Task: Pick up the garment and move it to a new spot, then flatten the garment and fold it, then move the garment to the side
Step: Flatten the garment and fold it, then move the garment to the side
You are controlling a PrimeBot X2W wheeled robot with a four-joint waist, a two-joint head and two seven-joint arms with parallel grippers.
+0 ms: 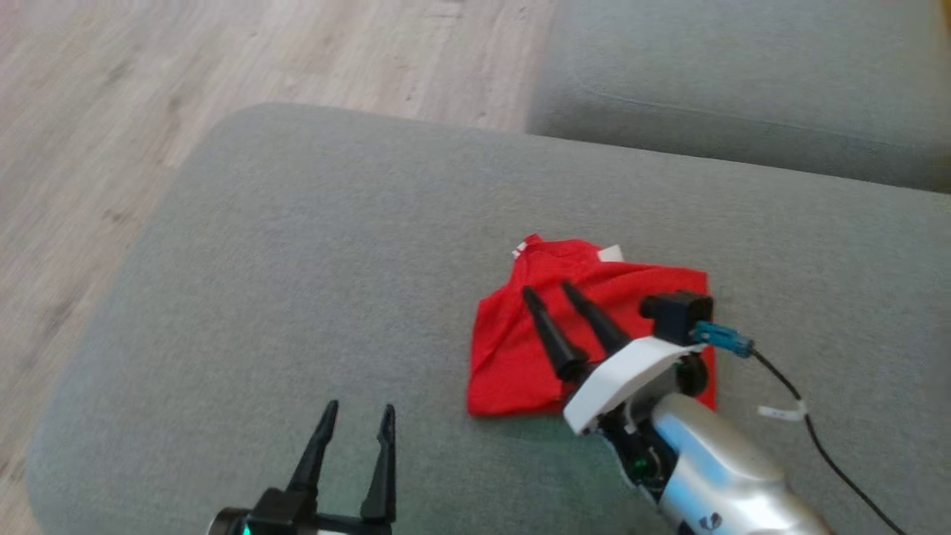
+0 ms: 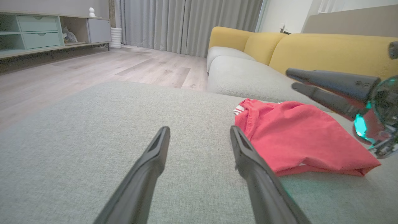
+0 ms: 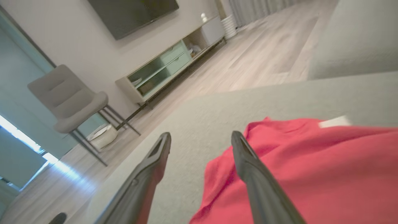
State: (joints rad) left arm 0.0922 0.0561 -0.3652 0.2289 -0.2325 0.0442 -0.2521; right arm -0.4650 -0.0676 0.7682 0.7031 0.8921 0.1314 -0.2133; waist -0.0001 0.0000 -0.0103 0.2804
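A red garment (image 1: 520, 349) lies folded into a rough square on the grey ottoman (image 1: 297, 260), with a white tag at its far edge. It also appears as a red heap (image 2: 298, 133) in the left wrist view and fills the lower right of the right wrist view (image 3: 311, 174). My right gripper (image 1: 551, 291) hovers over the garment, fingers spread and open, holding nothing. My left gripper (image 1: 358, 416) stands open near the ottoman's front edge, left of the garment and apart from it.
A grey sofa seat (image 1: 743, 82) with yellow backrests (image 2: 326, 49) borders the ottoman at the far right. Wooden floor (image 1: 111, 111) lies to the left and beyond. A chair (image 3: 68, 102) and a low cabinet (image 3: 168, 62) stand farther off. A black cable (image 1: 817, 438) trails from my right wrist.
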